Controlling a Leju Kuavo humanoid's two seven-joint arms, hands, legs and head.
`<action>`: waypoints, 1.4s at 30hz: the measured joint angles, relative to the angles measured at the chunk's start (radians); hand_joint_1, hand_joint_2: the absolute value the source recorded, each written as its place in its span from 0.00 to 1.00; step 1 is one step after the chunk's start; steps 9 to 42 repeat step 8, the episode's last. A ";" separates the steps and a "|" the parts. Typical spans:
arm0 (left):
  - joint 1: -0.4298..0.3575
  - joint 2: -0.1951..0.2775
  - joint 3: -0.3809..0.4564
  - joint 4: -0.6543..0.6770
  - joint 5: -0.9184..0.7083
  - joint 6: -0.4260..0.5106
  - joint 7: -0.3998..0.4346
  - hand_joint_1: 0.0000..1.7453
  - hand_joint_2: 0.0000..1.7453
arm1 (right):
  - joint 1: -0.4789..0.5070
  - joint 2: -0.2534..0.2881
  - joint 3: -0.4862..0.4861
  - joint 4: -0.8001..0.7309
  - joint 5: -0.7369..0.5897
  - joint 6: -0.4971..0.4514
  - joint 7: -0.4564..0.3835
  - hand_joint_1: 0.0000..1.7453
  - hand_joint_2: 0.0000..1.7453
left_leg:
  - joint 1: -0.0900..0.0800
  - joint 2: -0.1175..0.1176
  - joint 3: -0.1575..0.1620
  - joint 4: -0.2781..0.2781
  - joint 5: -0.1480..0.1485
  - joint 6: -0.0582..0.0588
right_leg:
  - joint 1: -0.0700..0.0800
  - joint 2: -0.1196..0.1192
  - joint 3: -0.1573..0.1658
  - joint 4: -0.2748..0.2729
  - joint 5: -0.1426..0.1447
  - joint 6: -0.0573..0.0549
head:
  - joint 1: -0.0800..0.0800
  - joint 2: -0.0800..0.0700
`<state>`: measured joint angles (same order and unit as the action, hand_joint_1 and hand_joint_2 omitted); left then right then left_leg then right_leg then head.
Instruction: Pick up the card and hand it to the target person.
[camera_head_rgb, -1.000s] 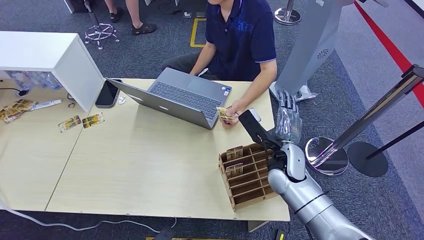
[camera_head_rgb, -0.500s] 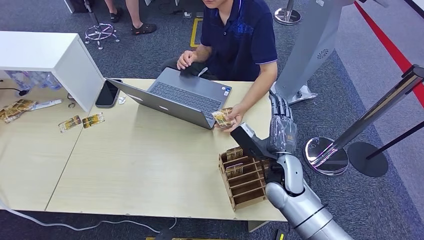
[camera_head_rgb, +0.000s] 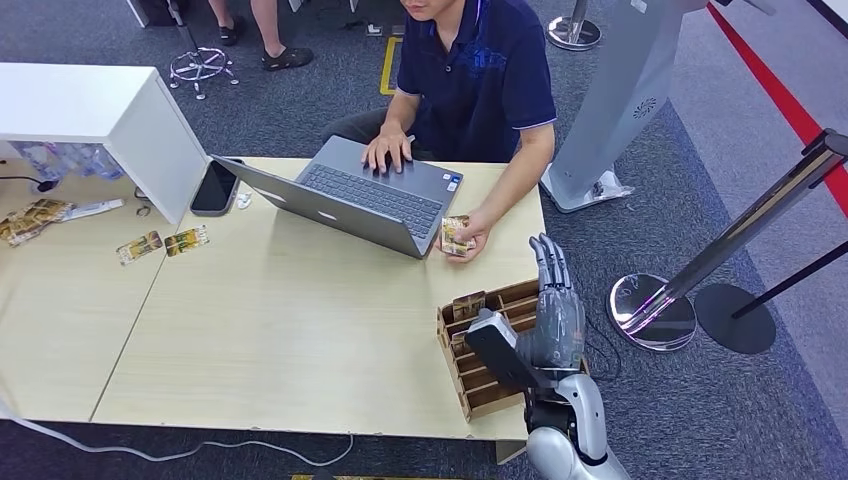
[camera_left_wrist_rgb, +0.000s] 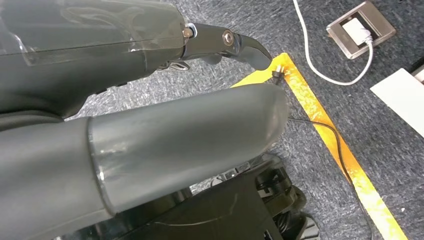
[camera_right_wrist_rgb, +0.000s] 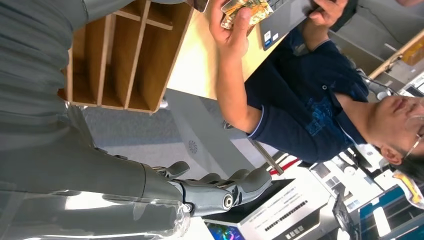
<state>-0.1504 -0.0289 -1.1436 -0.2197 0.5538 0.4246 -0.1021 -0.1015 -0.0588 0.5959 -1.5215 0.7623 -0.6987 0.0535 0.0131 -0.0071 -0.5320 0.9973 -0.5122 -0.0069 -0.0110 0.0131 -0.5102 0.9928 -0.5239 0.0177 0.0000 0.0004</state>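
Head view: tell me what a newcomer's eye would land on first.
The robot's right hand stands out, raised with fingers spread over the wooden slotted card rack at the table's near right corner, holding nothing. Just beyond, a seated person's hand holds the card beside the open laptop. More cards lie at the table's left.

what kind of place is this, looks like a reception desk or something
Probably a staged front-desk or check-in setup in an exhibition hall or lab: a person works at a laptop on a wooden table, a wooden card rack stands nearby, and a stanchion barrier stands on carpet.
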 joint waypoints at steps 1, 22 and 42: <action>0.002 0.000 0.001 0.000 0.003 0.002 -0.002 0.00 0.00 | 0.015 0.008 -0.009 -0.010 -0.007 0.000 -0.013 0.00 1.00 | 0.000 0.000 0.000 0.000 0.000 0.000 | 0.000 0.000 0.000 0.000 0.000 0.000 | 0.000 0.000; 0.013 0.000 0.008 0.000 0.021 0.012 -0.015 0.00 0.00 | 0.100 0.054 -0.057 -0.044 -0.067 0.000 -0.081 0.00 1.00 | 0.000 0.000 0.000 0.000 0.000 0.000 | 0.000 0.000 0.000 0.000 0.000 0.000 | 0.000 0.000; 0.013 0.000 0.008 0.000 0.021 0.012 -0.015 0.00 0.00 | 0.100 0.054 -0.057 -0.044 -0.067 0.000 -0.081 0.00 1.00 | 0.000 0.000 0.000 0.000 0.000 0.000 | 0.000 0.000 0.000 0.000 0.000 0.000 | 0.000 0.000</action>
